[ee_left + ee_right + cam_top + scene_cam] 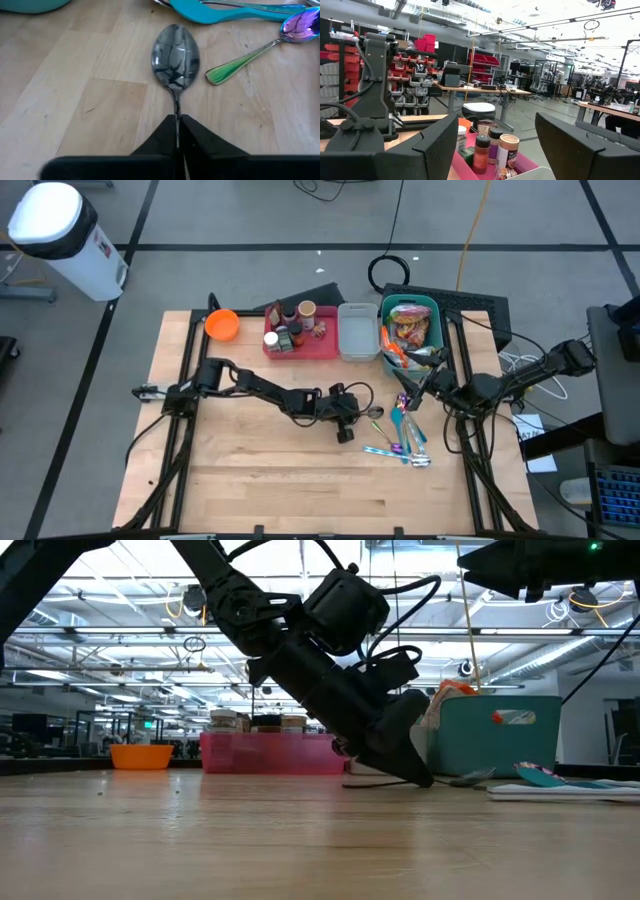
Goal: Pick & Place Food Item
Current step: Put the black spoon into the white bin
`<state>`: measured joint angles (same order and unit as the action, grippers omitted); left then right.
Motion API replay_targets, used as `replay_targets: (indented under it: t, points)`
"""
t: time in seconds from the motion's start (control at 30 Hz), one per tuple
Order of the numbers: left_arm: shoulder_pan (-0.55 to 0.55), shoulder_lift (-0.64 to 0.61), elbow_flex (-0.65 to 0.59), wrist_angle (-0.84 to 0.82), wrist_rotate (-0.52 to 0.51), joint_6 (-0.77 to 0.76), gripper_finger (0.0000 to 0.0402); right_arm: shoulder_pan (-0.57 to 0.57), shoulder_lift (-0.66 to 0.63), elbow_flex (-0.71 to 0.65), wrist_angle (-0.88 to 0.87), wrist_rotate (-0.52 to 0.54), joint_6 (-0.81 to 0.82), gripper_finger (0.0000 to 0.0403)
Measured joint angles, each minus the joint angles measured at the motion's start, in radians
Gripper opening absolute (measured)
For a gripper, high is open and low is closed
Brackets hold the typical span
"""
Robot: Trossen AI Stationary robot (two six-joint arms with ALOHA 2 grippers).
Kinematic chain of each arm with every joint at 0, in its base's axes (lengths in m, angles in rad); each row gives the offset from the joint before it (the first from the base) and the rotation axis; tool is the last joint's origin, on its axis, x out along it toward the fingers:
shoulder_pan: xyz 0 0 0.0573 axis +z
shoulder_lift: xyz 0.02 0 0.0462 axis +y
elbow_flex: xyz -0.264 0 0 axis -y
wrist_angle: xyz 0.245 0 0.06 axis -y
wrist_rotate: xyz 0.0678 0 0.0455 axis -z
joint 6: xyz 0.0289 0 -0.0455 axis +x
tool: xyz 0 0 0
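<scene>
Left tool (178, 131) pinching one silver spoon (175, 57), wooden table (75, 100)

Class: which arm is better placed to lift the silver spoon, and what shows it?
Left. The left gripper is down at the table, shut on the spoon handle. The right gripper is open, up by the teal bin, holding nothing.

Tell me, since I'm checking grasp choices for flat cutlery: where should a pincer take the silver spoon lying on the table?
Grip the thin handle, just behind the bowl, coming from above along the handle end. The silver spoon lies flat on the table, its bowl too wide and shallow to pinch. The left pincer is already shut on that handle.
</scene>
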<state>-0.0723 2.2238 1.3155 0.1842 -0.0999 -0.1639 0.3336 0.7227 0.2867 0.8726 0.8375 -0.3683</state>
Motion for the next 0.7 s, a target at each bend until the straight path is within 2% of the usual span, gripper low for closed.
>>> replay_targets:
  t: [0.27, 0.37, 0.53, 0.63, 0.7]
  points:
    - [0.000, -0.014, -0.001, -0.040, 0.001, 0.014, 0.0011, 0.000, 0.000, 0.000, 0.000, 0.000, 0.000, 0.0256]
    - [0.000, -0.057, -0.004, -0.082, -0.003, 0.050, 0.0008, 0.000, 0.000, 0.000, -0.001, 0.000, 0.001, 0.0256]
    - [-0.001, -0.170, -0.006, -0.175, -0.059, 0.127, 0.0007, 0.000, 0.000, 0.000, -0.003, 0.003, 0.007, 0.0256]
    - [0.004, -0.263, -0.027, -0.164, -0.062, 0.164, 0.0007, 0.000, 0.000, 0.000, -0.004, 0.001, 0.008, 0.0256]
    - [0.009, -0.327, -0.066, -0.093, -0.044, 0.190, 0.0007, 0.000, 0.001, 0.000, -0.005, 0.001, 0.008, 0.0256]
